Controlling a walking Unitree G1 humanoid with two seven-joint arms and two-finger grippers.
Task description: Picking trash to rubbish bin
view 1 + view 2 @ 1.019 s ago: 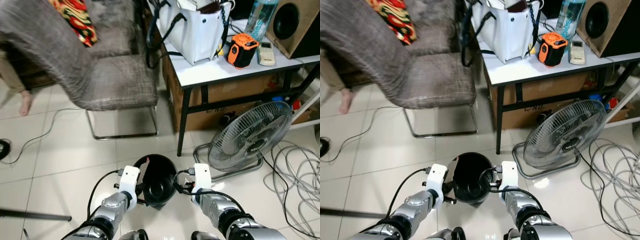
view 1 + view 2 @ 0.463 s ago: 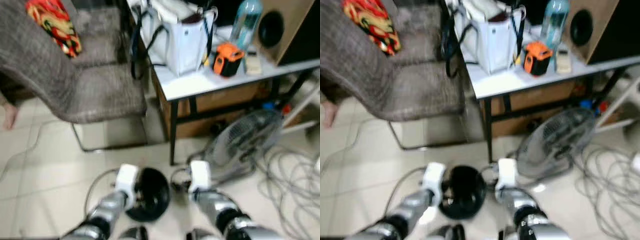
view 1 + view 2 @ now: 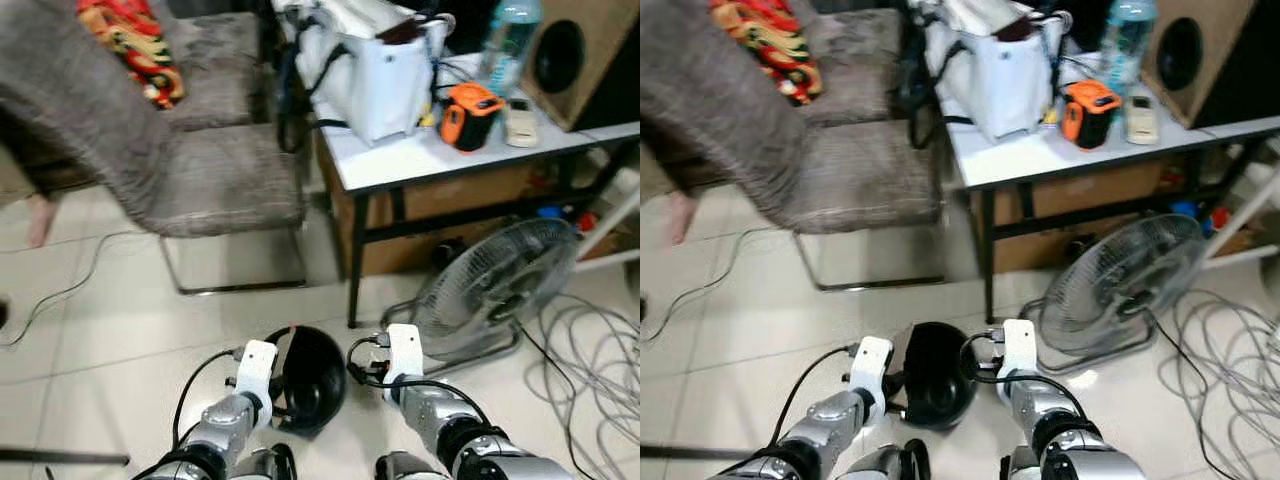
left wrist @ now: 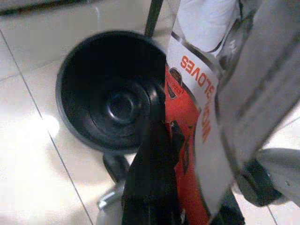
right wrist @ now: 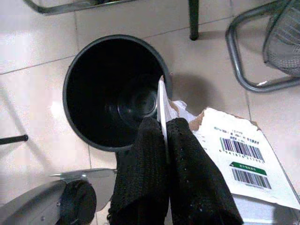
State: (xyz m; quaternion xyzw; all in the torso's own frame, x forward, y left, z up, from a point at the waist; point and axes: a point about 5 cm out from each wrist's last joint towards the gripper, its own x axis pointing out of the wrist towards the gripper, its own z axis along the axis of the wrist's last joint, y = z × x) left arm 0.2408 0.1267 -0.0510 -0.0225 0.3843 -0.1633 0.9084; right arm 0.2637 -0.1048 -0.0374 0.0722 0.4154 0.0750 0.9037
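Note:
A round black rubbish bin [image 3: 310, 380] stands on the tiled floor between my two arms, its inside bare. My left gripper [image 4: 161, 129] is shut on a red and white glove package [image 4: 194, 140], held at the bin's left rim. Across from it, my right gripper [image 5: 161, 136] is shut on a torn white card with barcodes [image 5: 239, 159], held just above the bin's right rim [image 5: 161, 79]. In the eye views both wrists [image 3: 255, 365] [image 3: 403, 352] flank the bin closely.
A floor fan [image 3: 495, 290] stands right of the bin, with loose grey cables [image 3: 590, 350] beyond it. Behind is a table [image 3: 440, 150] with a white bag, an orange device and a bottle. A grey chair [image 3: 200, 170] stands to the left. A person's bare foot [image 3: 38, 218] shows far left.
The camera swung and blurred, then settled; the whole view shifted. Both grippers stay beside the bin, each holding its piece of trash.

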